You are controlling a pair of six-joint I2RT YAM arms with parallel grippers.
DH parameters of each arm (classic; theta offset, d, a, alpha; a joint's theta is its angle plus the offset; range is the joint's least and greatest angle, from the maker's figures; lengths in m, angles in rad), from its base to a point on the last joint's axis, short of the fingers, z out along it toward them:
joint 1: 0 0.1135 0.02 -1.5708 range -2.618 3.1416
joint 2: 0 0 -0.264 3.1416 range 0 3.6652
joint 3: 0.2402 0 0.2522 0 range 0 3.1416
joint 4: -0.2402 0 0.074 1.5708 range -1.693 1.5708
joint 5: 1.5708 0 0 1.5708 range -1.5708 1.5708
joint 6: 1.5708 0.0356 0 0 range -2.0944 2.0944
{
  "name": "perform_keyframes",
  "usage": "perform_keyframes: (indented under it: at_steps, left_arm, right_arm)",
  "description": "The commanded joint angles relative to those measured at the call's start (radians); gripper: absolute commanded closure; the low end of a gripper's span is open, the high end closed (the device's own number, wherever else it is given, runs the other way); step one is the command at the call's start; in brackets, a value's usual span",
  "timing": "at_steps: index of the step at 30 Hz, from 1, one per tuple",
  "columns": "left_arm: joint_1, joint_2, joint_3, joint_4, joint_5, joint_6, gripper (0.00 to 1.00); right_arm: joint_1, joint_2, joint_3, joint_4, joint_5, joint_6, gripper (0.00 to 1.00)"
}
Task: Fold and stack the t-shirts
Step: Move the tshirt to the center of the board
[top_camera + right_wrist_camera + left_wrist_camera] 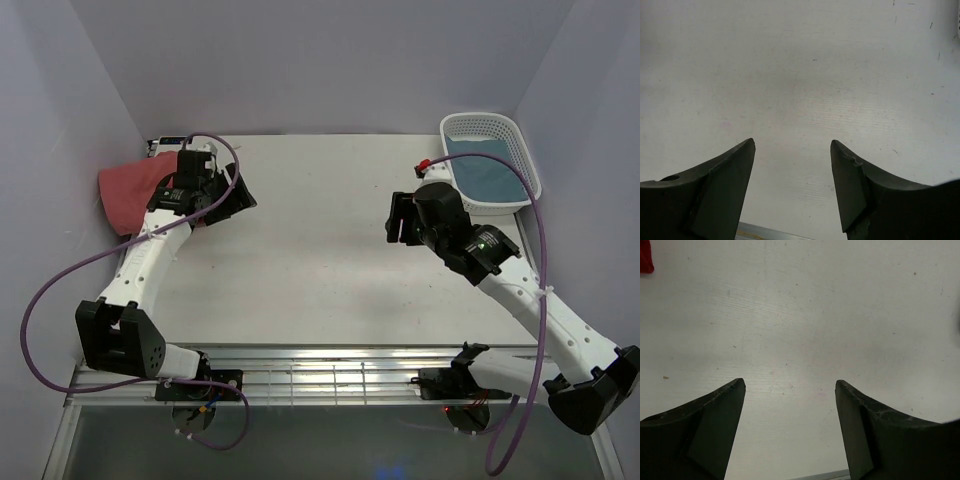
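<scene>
White table (310,265), teal shirt (485,175) inside mesh basket (481,124)

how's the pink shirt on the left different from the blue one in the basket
The pink shirt lies in the open at far left; the blue shirt sits inside the white basket at far right. The pink shirt is salmon-red, the blue shirt dusty teal. Both lie toward the far side, unheld.

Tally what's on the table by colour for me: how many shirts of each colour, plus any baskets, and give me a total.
Pink shirt: 1
Teal shirt, lying in the basket: 1
White basket: 1
Total: 3
</scene>
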Motion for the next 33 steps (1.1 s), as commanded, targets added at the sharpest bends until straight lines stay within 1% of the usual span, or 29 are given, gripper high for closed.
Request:
perform_keyframes:
  at_steps: [1, 2, 3, 4, 5, 6, 7, 8, 9, 10, 11, 13, 14, 16, 17, 19, 20, 21, 23, 24, 25, 29, 33]
  left_arm:
    - [-0.006, -0.026, 0.050, 0.016, 0.005, 0.022, 0.17]
    - [-0.006, -0.022, 0.045, 0.016, 0.033, 0.016, 0.17]
    - [-0.008, -0.015, 0.029, 0.019, 0.044, 0.009, 0.18]
    - [-0.008, -0.008, 0.021, 0.027, 0.054, 0.005, 0.18]
    - [-0.009, -0.006, 0.012, 0.030, 0.065, -0.004, 0.18]
    - [-0.014, -0.005, 0.002, 0.032, 0.080, -0.008, 0.19]
    - [-0.015, -0.008, -0.013, 0.036, 0.080, -0.011, 0.19]
    - [-0.018, -0.012, -0.022, 0.041, 0.079, -0.015, 0.19]
    - [-0.021, -0.018, -0.031, 0.045, 0.076, -0.017, 0.19]
    - [-0.023, -0.026, -0.048, 0.055, 0.074, -0.018, 0.19]
    - [-0.023, -0.038, -0.056, 0.059, 0.074, -0.018, 0.19]
    - [-0.023, -0.049, -0.073, 0.062, 0.071, -0.017, 0.19]
    - [-0.024, -0.061, -0.079, 0.064, 0.070, -0.017, 0.19]
    - [-0.026, -0.074, -0.094, 0.067, 0.068, -0.018, 0.19]
    - [-0.026, -0.084, -0.113, 0.070, 0.070, -0.020, 0.19]
    - [-0.028, -0.094, -0.136, 0.076, 0.070, -0.024, 0.19]
    - [-0.028, -0.094, -0.142, 0.076, 0.071, -0.026, 0.19]
    - [-0.028, -0.101, -0.148, 0.078, 0.068, -0.029, 0.19]
    - [-0.026, -0.106, -0.166, 0.081, 0.062, -0.032, 0.19]
    - [-0.028, -0.110, -0.174, 0.082, 0.062, -0.032, 0.19]
    - [-0.028, -0.111, -0.180, 0.082, 0.059, -0.032, 0.19]
    - [-0.028, -0.109, -0.202, 0.081, 0.054, -0.032, 0.19]
    - [-0.028, -0.104, -0.215, 0.081, 0.051, -0.032, 0.19]
  right_arm:
    - [-0.007, 0.062, 0.053, 0.018, -0.013, -0.029, 0.32]
    - [-0.009, 0.074, 0.048, 0.048, -0.025, -0.075, 0.29]
    - [-0.009, 0.087, 0.040, 0.064, -0.027, -0.107, 0.18]
    - [-0.010, 0.113, 0.033, 0.079, 0.036, -0.129, 0.16]
    - [-0.045, 0.133, 0.033, 0.088, 0.071, -0.155, 0.16]
    - [-0.088, 0.160, 0.042, 0.096, 0.079, -0.172, 0.18]
    - [-0.137, 0.224, 0.072, 0.099, 0.049, -0.190, 0.19]
    - [-0.237, 0.257, 0.088, 0.104, 0.032, -0.201, 0.18]
    - [-0.283, 0.289, 0.100, 0.133, 0.016, -0.224, 0.16]
    - [-0.321, 0.348, 0.126, 0.151, -0.011, -0.233, 0.15]
    - [-0.387, 0.375, 0.137, 0.176, -0.020, -0.241, 0.15]
    - [-0.435, 0.457, 0.166, 0.239, -0.045, -0.259, 0.17]
    - [-0.479, 0.488, 0.213, 0.248, -0.051, -0.258, 0.17]
    - [-0.513, 0.586, 0.275, 0.256, -0.065, -0.268, 0.18]
    - [-0.542, 0.619, 0.339, 0.254, -0.070, -0.270, 0.19]
    - [-0.585, 0.740, 0.425, 0.253, -0.099, -0.274, 0.20]
    - [-0.598, 0.740, 0.450, 0.254, -0.111, -0.275, 0.20]
    - [-0.613, 0.790, 0.476, 0.254, -0.132, -0.271, 0.20]
    - [-0.649, 0.834, 0.522, 0.254, -0.157, -0.249, 0.21]
    - [-0.652, 0.864, 0.560, 0.256, -0.160, -0.242, 0.21]
    - [-0.688, 0.881, 0.579, 0.259, -0.160, -0.233, 0.21]
    - [-0.725, 0.962, 0.680, 0.254, -0.140, -0.222, 0.21]
    - [-0.757, 1.064, 0.772, 0.218, -0.163, -0.215, 0.21]
